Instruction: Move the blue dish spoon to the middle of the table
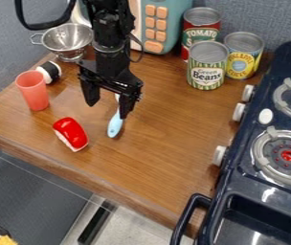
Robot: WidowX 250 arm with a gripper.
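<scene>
From my station I count three food cans (pixel 206 71), and this is the largest group of loose things on the wooden table (pixel 164 165). Of the others I find one each: one metal colander (pixel 67 39), one red plastic cup (pixel 33 91), one black-and-white small cylinder (pixel 49 71), one red-and-white toy food piece (pixel 71 133), one blue dish spoon (pixel 115 125) and one toy microwave (pixel 166 19). On the microwave I count six small orange buttons (pixel 150 22) and one wider orange button (pixel 153 46). I count one toy stove (pixel 263 198), with two burners (pixel 288 155), three white side knobs (pixel 219 155), one white oval piece (pixel 265 116) and one dark handle (pixel 185 217).
</scene>
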